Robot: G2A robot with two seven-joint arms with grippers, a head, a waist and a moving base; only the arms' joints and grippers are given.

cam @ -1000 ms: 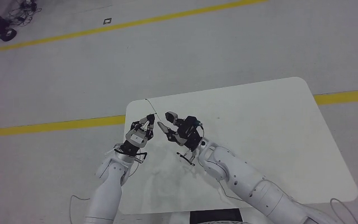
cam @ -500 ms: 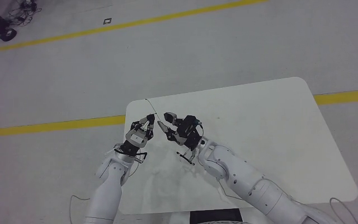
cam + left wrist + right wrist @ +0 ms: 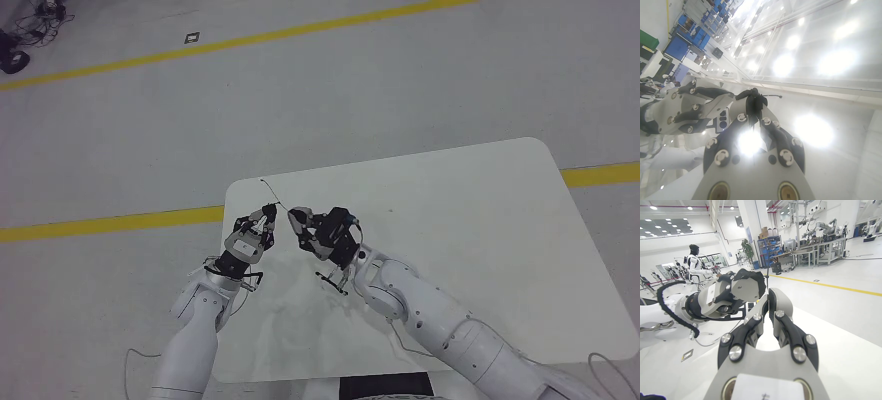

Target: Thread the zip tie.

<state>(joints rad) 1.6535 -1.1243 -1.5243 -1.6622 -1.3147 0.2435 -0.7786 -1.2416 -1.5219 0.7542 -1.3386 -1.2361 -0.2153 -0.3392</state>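
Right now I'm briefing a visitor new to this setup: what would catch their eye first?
First, the left end effector and right end effector meet almost tip to tip above the white table's far left corner. Between them is a thin black zip tie, pinched by both, its free end poking out toward the table's edge.
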